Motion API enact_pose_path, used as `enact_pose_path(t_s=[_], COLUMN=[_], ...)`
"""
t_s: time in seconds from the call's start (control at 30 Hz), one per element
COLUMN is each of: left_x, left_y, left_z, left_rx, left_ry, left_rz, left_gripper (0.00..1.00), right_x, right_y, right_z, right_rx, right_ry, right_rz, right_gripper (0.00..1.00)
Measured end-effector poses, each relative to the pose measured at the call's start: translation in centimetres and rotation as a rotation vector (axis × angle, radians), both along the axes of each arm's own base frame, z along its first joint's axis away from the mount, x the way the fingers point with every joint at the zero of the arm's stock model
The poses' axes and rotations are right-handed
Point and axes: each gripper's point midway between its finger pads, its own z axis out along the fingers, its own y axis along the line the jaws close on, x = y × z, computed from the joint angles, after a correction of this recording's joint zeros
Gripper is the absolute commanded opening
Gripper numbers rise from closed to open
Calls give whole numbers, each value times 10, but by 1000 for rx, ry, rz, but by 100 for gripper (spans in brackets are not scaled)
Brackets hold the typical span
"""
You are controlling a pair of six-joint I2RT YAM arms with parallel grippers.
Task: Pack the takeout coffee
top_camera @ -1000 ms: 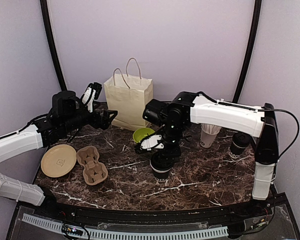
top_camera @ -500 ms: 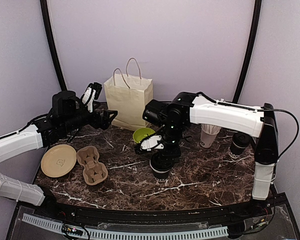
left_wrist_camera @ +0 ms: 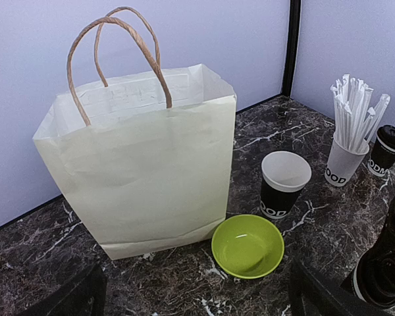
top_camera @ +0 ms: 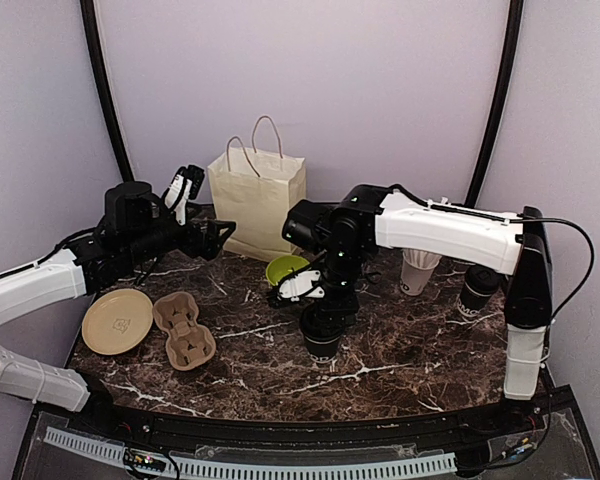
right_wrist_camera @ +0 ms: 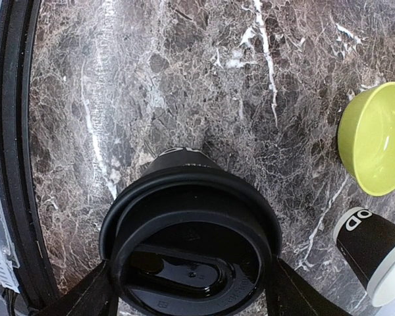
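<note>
My right gripper is open around a lidded black coffee cup at the table's middle front. In the right wrist view its fingers are on both sides of the black lid. I cannot tell if the cup rests on the marble. A lidless black cup stands behind the green bowl, also in the right wrist view. Another lidded cup stands far right. My left gripper is open and empty, raised beside the paper bag; the bag fills the left wrist view.
A lime-green bowl sits in front of the bag. A white cup of straws stands at the back right. A cardboard cup carrier and a tan plate lie front left.
My right arm has shifted slightly left with the lidded cup between its fingers. The left arm has not moved.
</note>
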Motion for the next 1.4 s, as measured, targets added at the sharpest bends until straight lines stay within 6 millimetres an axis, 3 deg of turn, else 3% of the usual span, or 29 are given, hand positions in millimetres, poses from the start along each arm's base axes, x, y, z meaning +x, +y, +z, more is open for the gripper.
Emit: enact_pose_path(t_s=[0.4, 0.63, 0.73, 0.83, 0.97, 1.03, 1.13, 1.3, 1.4], left_x=[1, 3, 5, 4, -3, -9, -19, -35, -44], left_y=[-10, -18, -26, -39, -60, -69, -83, -110, -124], left_z=[-16, -24, -23, -26, -46, -61, -82, -110, -119], left_rx=[-2, -20, -50, -92, -157, -195, -255, -309, -330], left_ry=[52, 104, 147, 222, 380, 474, 606, 767, 828], left_rz=[-37, -59, -76, -113, -175, -194, -226, -274, -300], left_gripper=[99, 98, 90, 81, 75, 71, 68, 63, 57], right_x=[1, 2, 2, 8, 21, 21, 14, -13, -27], right_y=[-1, -3, -7, -18, -53, -73, -89, -92, -87], right_z=[4, 38, 56, 74, 83, 74, 45, -10, -19], right_rx=[3, 78, 127, 205, 352, 426, 457, 465, 488], right_ry=[-9, -50, -57, -50, 3, 58, 183, 452, 571], right_rz=[-8, -14, -27, -68, -206, -304, -420, -521, -542], right_gripper=[87, 95, 99, 99, 98, 85, 71, 62, 55])
